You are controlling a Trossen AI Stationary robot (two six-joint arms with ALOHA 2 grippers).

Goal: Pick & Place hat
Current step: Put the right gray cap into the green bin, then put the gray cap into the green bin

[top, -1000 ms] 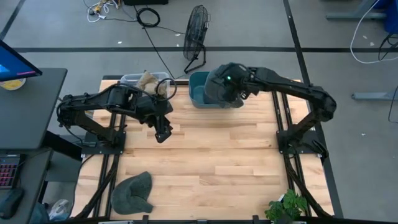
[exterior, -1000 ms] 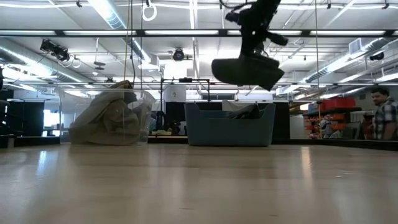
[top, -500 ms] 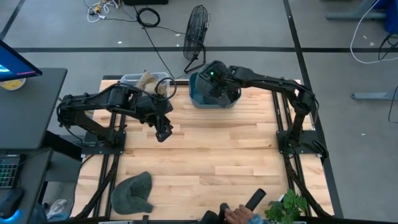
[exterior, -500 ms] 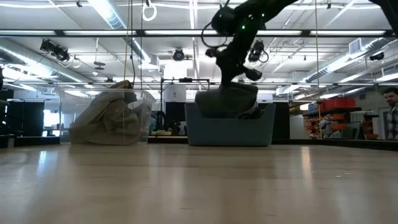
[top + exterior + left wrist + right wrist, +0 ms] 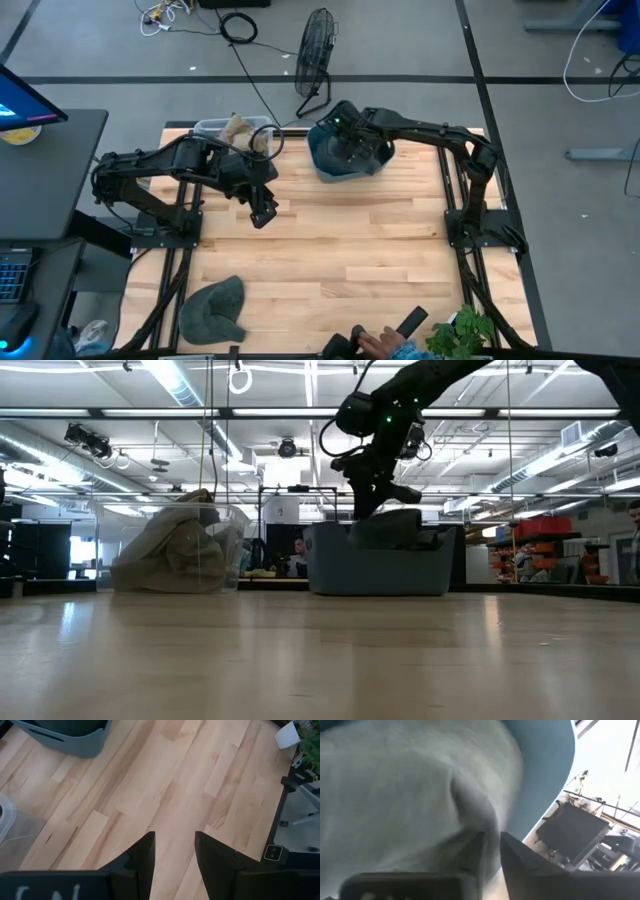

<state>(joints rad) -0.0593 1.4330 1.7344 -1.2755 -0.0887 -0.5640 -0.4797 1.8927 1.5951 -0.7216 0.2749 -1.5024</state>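
Note:
A dark grey hat sits in the teal bin at the table's far edge, its top showing above the rim. My right gripper reaches down into the bin and is opening to let go of this hat. A second grey hat lies flat on the table near the left near corner. My left gripper hovers open over bare wood, left of centre, touching nothing. My right gripper is opening its two fingers at the grey hat's cloth, coming from above and slanting down into the bin. The hat rests in the bin below the fingers, with its top above the rim. Which part of the hat this is cannot be told.
A clear bin holding beige cloth stands left of the teal bin. A person's hand shows at the near edge beside a potted plant. A fan stands on the floor beyond the table. Bare wood spreads across the middle.
My right gripper has carried the hat from above the bin's right side toward the table's left and down into the teal bin, where the hat now rests. The bin has shifted a little toward the right. A person's hand has appeared at the near edge.

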